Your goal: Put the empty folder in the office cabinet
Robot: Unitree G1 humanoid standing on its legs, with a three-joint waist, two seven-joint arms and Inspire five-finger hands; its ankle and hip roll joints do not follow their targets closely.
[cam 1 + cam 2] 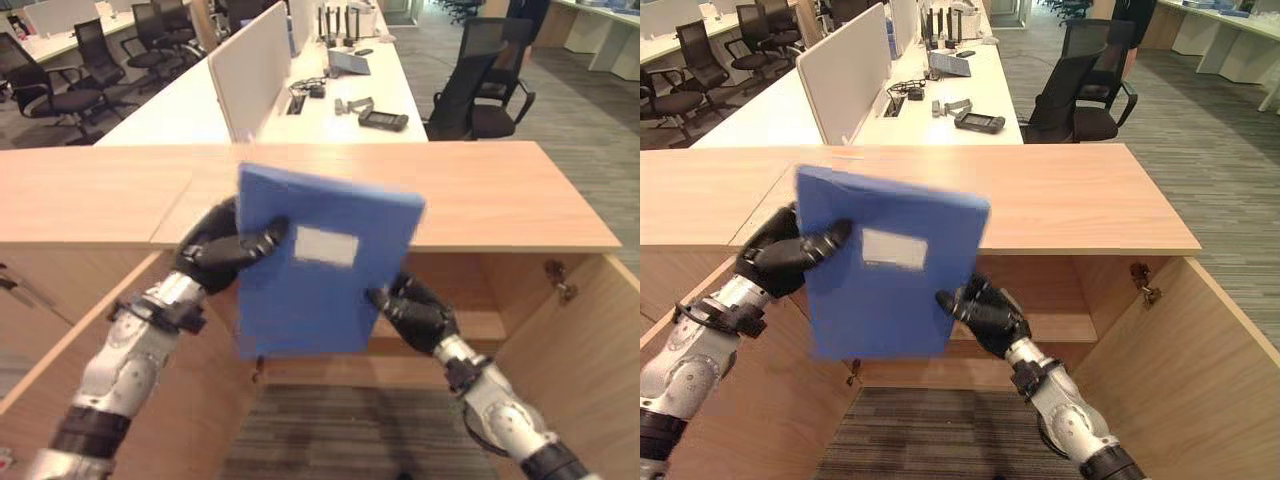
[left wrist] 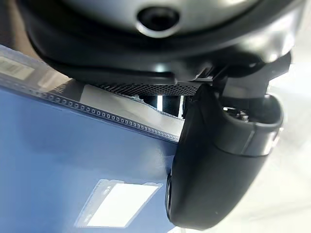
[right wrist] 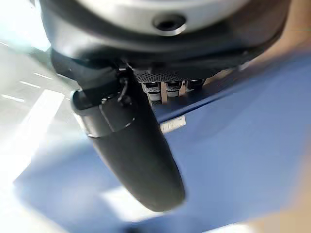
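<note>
A blue folder (image 1: 315, 265) with a white label is held upright in the air in front of the open wooden cabinet (image 1: 470, 190). My left hand (image 1: 222, 248) grips its left edge, thumb across the front face. My right hand (image 1: 415, 310) is open at the lower right edge, thumb over the front. In the left wrist view the thumb (image 2: 214, 165) lies over the blue folder (image 2: 73, 160). The right wrist view has the thumb (image 3: 136, 155) over the blue folder (image 3: 243, 160). The cabinet shelf (image 1: 1070, 325) lies behind and below the folder.
The cabinet's open doors (image 1: 590, 360) flank both sides, with a hinge (image 1: 558, 282) on the right wall. Behind the cabinet top stand white desks (image 1: 330, 100) with a divider panel and small devices. Black office chairs (image 1: 480, 85) stand around on grey carpet.
</note>
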